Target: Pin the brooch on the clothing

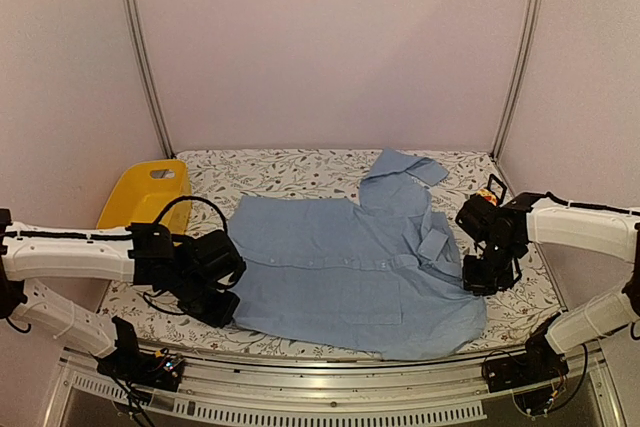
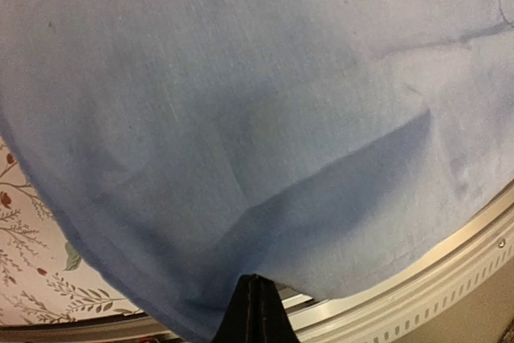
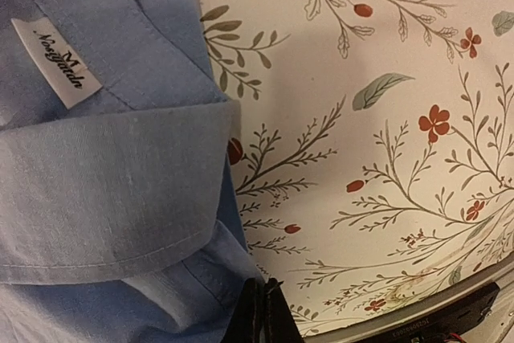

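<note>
The brooch [image 1: 488,194] lies just far of the right gripper [image 1: 484,280], whose jaws are together at the shirt [image 1: 350,257]; the left gripper [image 1: 218,309], likewise closed, sits well apart.

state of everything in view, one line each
shirt, spread out flat, one sleeve folded over, no brooch on it
brooch, lying at the far right, apart from the shirt
left gripper, shut at the shirt's hem
right gripper, shut at the shirt's right edge
yellow basket, far left, clear of the shirt

place: lab test cell | i see: aluminium posts [image 1: 141,47] upper left and right, blank walls [image 1: 330,37], my floral-covered table [image 1: 290,175]
</note>
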Robot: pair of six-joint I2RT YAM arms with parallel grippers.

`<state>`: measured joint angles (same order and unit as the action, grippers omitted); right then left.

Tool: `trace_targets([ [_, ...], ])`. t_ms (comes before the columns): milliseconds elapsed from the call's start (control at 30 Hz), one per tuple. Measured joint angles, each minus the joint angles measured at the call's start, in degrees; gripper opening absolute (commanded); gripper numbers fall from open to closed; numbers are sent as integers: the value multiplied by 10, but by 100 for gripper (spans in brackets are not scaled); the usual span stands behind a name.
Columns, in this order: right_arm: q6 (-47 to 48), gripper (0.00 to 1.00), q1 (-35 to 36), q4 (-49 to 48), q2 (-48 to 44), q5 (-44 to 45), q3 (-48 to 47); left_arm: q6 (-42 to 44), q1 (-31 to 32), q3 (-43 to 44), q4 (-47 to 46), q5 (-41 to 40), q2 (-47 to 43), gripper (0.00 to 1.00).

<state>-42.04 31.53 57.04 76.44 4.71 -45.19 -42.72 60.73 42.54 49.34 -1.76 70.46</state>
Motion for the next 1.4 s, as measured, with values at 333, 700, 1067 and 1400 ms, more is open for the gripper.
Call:
trace_targets([
  [333,-18,56,-5,17,-17,36,-21,-19,8,-19,32,56,-8,99],
  [700,112,73,-47,-157,84,47,-286,201,-222,237,-147,37,89,95],
  [1067,178,57,-89,-288,325,-57,-329,284,-386,283,-275,3,352,91],
  [1400,180,0,-109,-340,372,-113,-311,295,-422,347,-329,20,492,19],
])
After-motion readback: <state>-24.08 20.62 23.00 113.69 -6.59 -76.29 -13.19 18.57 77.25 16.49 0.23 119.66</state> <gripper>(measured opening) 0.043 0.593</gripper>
